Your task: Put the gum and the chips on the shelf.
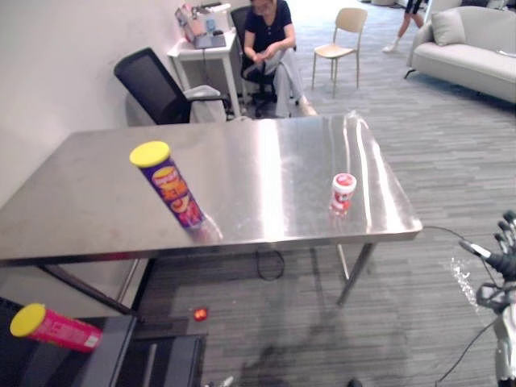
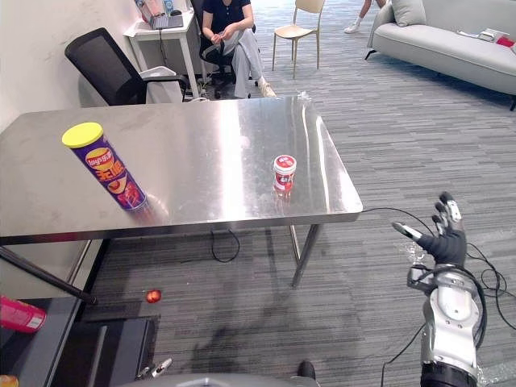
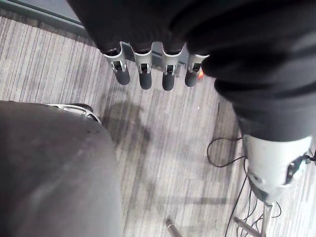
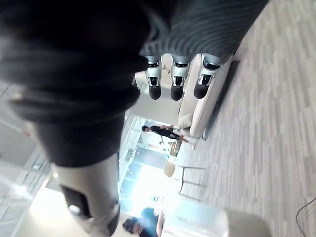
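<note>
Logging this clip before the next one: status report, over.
Hands empty: left hand open over floor, right hand open, clear of table. Both chips can and gum tub standing on table, untouched. Nothing blocks either.

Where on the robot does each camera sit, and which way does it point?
Left eye view: on the head, looking down at the steel table, chips can and gum tub; right hand at the edge.
Right eye view: beside it, same aim; the open right hand shows.
Left wrist view: on the left wrist, looking past the left hand at carpet.
Right wrist view: on the right wrist, looking along its fingers across the room.
Both eye views share table, can and tub.
</note>
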Tool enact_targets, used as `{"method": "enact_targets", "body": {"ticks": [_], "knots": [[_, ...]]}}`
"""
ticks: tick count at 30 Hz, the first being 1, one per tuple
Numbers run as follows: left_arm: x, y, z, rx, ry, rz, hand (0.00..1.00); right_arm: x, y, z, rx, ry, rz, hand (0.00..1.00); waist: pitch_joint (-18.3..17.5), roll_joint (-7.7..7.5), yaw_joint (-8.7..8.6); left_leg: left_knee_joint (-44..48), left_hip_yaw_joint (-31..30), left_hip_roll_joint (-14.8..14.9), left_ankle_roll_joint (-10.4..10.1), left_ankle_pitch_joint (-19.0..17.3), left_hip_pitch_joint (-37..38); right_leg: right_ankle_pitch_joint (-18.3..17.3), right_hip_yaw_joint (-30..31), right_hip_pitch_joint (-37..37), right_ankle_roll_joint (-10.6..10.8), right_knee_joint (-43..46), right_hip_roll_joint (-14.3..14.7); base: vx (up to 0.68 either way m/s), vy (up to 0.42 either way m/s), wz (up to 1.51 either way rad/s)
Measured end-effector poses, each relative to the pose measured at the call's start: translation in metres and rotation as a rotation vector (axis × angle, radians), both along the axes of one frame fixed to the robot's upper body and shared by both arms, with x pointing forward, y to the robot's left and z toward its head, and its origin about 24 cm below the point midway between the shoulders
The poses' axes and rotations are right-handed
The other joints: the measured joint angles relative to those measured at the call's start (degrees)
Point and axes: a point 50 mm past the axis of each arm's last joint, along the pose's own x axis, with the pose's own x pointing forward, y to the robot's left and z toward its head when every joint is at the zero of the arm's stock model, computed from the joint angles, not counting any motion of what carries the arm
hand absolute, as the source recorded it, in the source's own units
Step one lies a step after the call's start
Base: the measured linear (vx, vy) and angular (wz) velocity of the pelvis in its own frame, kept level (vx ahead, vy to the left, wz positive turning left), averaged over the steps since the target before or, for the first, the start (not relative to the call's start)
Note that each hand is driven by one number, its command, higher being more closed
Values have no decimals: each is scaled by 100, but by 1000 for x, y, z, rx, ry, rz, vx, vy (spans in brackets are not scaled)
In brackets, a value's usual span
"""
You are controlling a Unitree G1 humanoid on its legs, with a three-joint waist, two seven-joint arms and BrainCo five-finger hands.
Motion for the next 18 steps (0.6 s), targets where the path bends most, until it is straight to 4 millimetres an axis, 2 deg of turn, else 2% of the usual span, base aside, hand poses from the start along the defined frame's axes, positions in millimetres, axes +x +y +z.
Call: {"method": "enact_targets", "body": {"ticks": [3, 8, 13, 18], "knots": [[0, 2, 1, 5, -1, -1, 0, 6, 14, 1, 0, -3, 84, 0, -3, -54, 4, 2, -11, -4, 1, 0, -9, 0, -17, 2, 1, 0, -10, 0, 0, 0], [0, 3, 1, 7, -2, 0, 0, 9, 24, 4, -8, -13, 128, 0, -3, -84, 7, 77, -147, 6, 3, 2, -112, -1, -157, 17, 2, -4, -23, -8, -26, 13], [0, 4, 1, 10, -3, 8, 0, 21, 36, 8, -8, -34, 178, 0, -1, -92, 65, 134, -197, 23, 3, 6, -180, 0, -206, 14, 2, -4, -19, -15, -18, 5], [2, 4, 2, 11, -12, 7, 0, 35, 36, 1, 22, -9, 157, 0, 13, -133, 139, 140, -323, 9, 10, 52, -221, 1, -317, 56, 4, -9, -37, -17, -14, 13]]}}
